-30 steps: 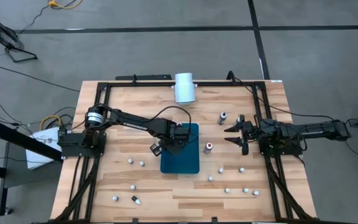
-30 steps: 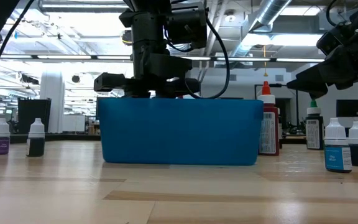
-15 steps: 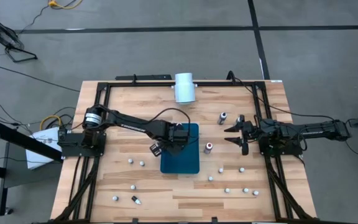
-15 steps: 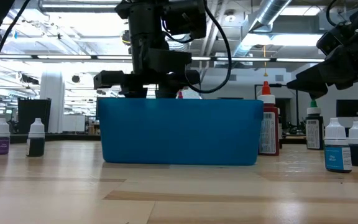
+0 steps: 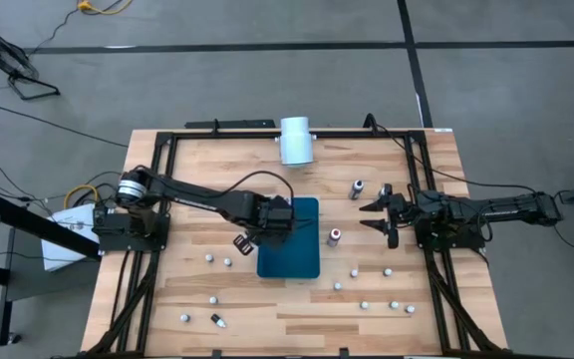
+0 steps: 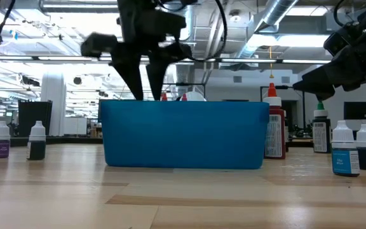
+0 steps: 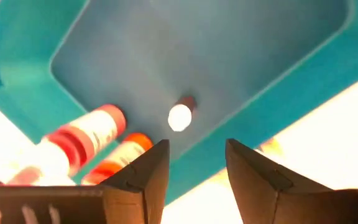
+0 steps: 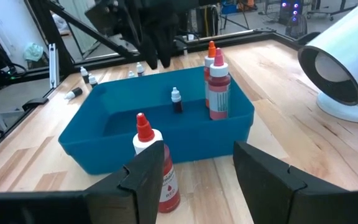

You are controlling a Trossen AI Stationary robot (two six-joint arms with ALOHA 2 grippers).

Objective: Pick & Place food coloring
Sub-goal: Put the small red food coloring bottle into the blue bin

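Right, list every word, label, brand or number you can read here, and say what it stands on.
None can be read.
Red bottle outside the blue bin: red label print, too blurred.
Two tall bottles in the bin: label text too small.
Red bottle in the low view: white label, too small.
Small bottles on the table: labels unreadable.

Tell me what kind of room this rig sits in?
Probably a robotics lab or workshop: exposed ceiling ducts overhead, a grey floor with taped lines and loose cables, and a framed wooden table strewn with small food coloring bottles.
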